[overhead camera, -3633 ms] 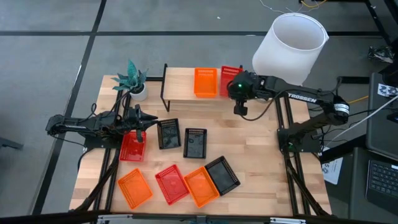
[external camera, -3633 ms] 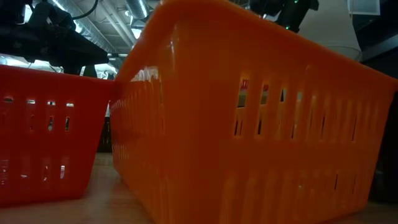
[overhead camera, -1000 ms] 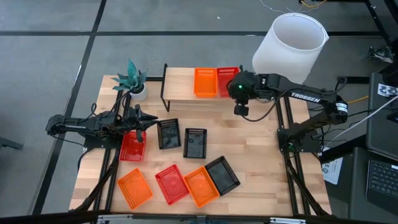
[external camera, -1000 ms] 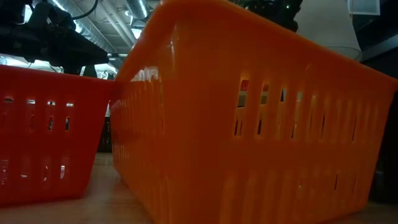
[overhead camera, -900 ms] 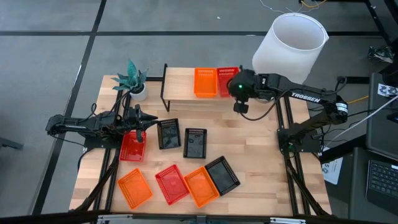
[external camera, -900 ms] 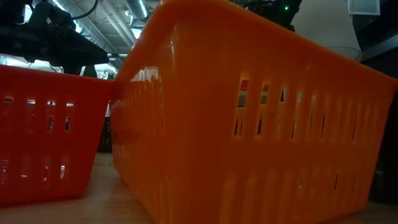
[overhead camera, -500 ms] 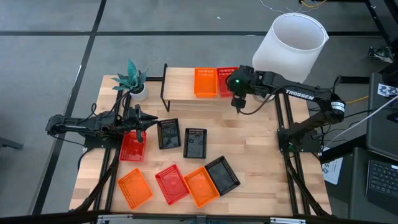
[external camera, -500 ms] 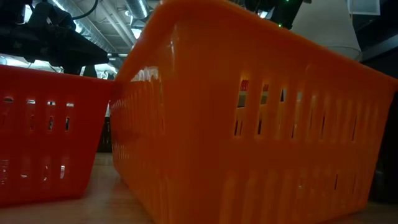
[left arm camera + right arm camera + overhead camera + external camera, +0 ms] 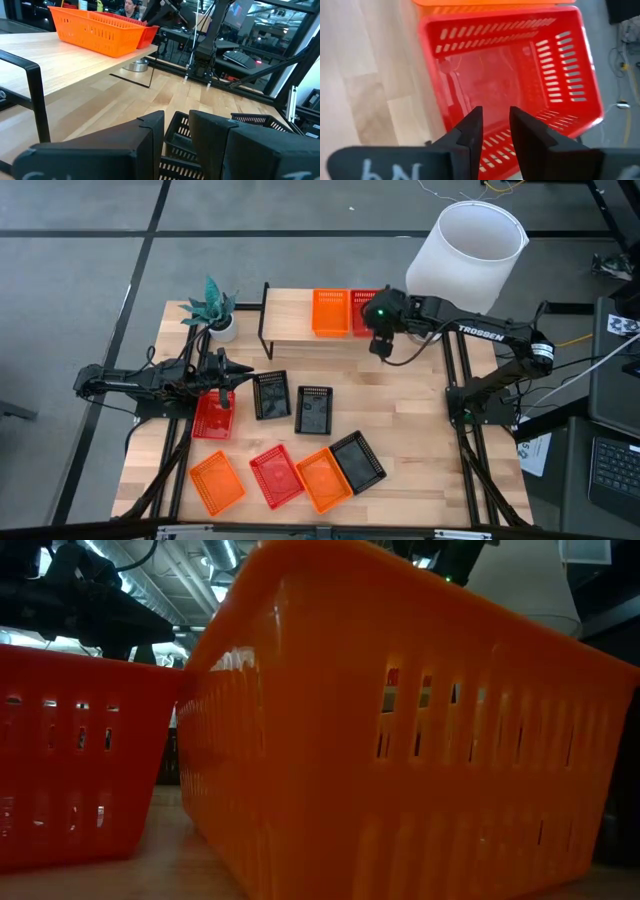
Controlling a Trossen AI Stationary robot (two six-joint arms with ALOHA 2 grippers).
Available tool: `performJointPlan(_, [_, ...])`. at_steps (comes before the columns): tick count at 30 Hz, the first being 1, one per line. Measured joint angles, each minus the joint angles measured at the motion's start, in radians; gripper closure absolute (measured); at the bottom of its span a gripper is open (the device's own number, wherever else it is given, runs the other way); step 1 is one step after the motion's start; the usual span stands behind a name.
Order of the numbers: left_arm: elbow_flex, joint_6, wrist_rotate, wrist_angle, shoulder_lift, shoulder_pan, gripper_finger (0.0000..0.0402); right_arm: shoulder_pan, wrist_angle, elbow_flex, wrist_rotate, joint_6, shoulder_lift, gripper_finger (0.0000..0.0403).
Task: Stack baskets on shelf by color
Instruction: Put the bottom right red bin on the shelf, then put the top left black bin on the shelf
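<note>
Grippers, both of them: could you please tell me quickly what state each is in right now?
Left gripper: fingers slightly apart, holding nothing, above the black baskets.
Right gripper: fingers slightly apart, empty, over the red basket on the shelf.

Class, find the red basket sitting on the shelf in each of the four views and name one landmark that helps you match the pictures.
High view: red basket at the shelf's right end, partly under the right gripper.
Low view: not identifiable.
Left wrist view: its red edge shows behind the orange basket.
Right wrist view: fills the picture, seen from above.
Shared landmark: the neighbouring orange basket.
</note>
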Motion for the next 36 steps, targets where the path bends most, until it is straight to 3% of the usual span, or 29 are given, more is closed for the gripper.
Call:
performJointPlan(7, [0.0,0.0,0.0,0.0,0.0,0.0,0.0319,0.023,-0.015,0.082,0.007,0.017,0.0,0.0304])
performJointPlan(11, [0.0,0.0,0.0,0.0,0.0,0.0,0.0319,0.077,-0.101,0.185,0.003,0.128,0.0,0.0304])
performJointPlan(18, [0.0,-0.105,0.081,-0.007,0.006,0.0,0.0319,0.194,-0.512,0.284,-0.219,0.469,-0.004,0.0304])
performJointPlan(24, [-0.001,-0.199,0.212,0.245,0.09,-0.022,0.0319,0.337,-0.613,0.152,-0.237,0.629,-0.083,0.0304])
performJointPlan(28, [0.0,-0.146,0.273,0.455,0.225,-0.07,0.0319,0.424,-0.611,0.015,-0.144,0.772,-0.173,0.0304])
performJointPlan(32, [0.058,-0.178,0.25,0.428,0.387,-0.096,0.0319,0.487,-0.567,-0.136,-0.109,0.929,-0.272,0.0304])
performJointPlan(36, [0.197,-0.202,0.222,0.34,0.565,-0.1,0.0319,0.536,-0.417,-0.282,-0.111,0.956,-0.35,0.0304])
